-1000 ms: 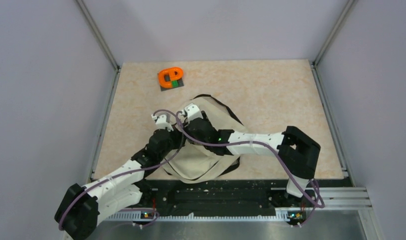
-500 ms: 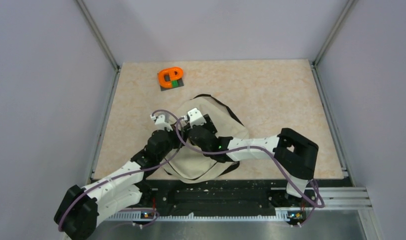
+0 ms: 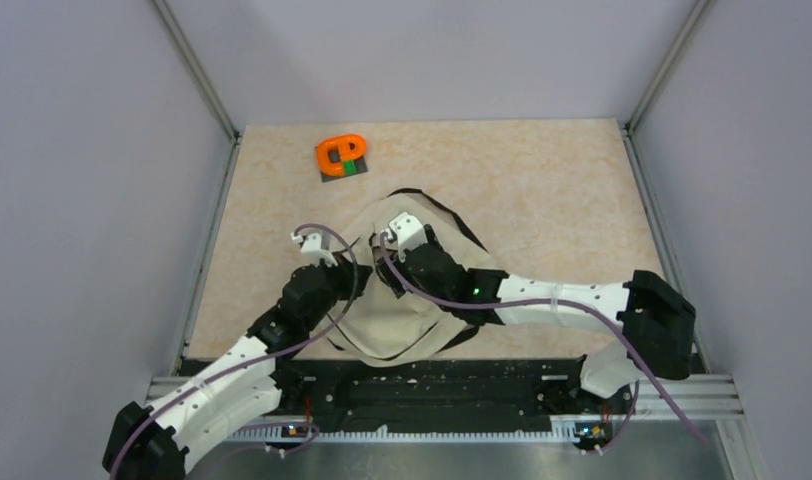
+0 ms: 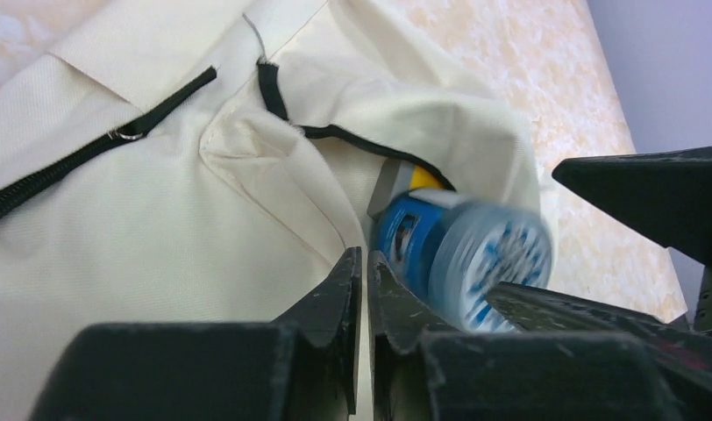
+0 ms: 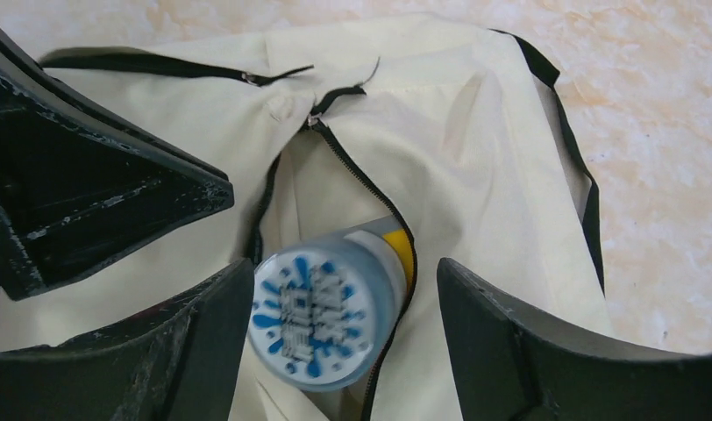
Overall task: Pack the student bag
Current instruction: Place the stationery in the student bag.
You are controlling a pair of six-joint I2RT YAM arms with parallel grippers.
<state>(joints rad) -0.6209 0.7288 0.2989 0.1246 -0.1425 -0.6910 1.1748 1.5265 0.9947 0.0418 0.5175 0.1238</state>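
No word, brand or number can be read with certainty. The only print is on the blue and white container (image 5: pixel 322 320) lying in the open zipper mouth of the student bag (image 5: pixel 475 167). Its round end, facing out of the bag, bears a blue splash pattern with pale block letters in rows across the middle, too blurred to spell out. On its blue side, just inside the bag's mouth, sits a small label (image 4: pixel 407 235), also illegible
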